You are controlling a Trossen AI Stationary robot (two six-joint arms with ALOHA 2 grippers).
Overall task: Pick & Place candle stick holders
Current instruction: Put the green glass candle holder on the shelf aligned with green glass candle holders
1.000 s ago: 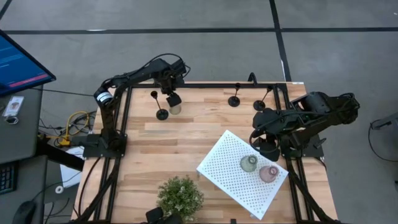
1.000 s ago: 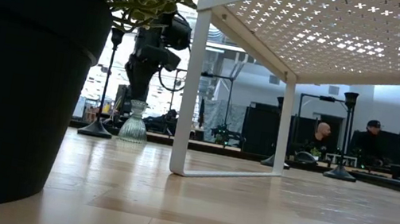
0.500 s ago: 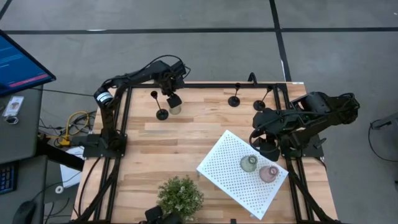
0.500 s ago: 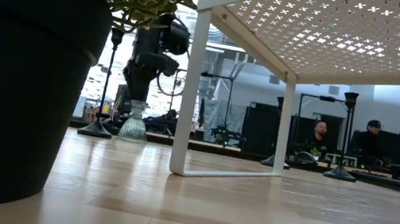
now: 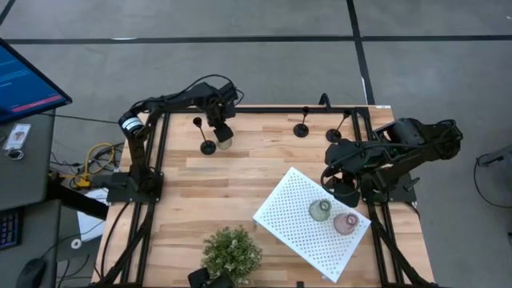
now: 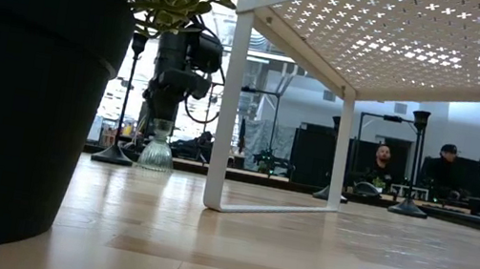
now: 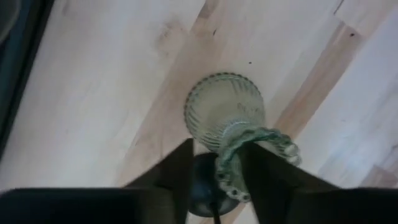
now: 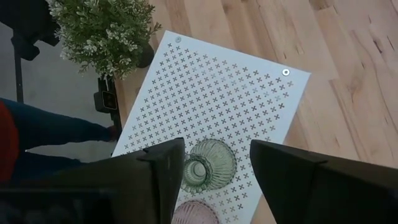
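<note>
A pale ribbed glass holder (image 5: 225, 142) stands on its base at the table's far left, also seen in the low view (image 6: 157, 150). My left gripper (image 5: 221, 132) is down on its top. A black holder (image 5: 208, 146) stands just left of it. Two more black holders (image 5: 302, 130) (image 5: 334, 134) stand at the far right. A greenish holder (image 5: 320, 210) and a pinkish holder (image 5: 346, 223) sit on the white perforated board (image 5: 292, 220). My right gripper (image 5: 344, 192) hangs open over the board's far right edge, touching nothing. My left gripper has the pale holder's top rim (image 7: 227, 165) between its fingers. One finger (image 7: 267, 177) seems to reach inside the mouth while the other (image 7: 180, 177) stays outside. The fingers come from above, pointing down. The holder stands upright with its base (image 6: 155, 162) on the table.
A bushy potted plant (image 5: 232, 252) stands at the near edge, and its dark pot (image 6: 15, 89) fills the low view's left. The board is a raised shelf on thin white legs (image 6: 229, 113). Bare wood lies in the table's middle. People sit in the room behind.
My left gripper has gone down onto the pale holder's top. The holder stays standing on the table.
</note>
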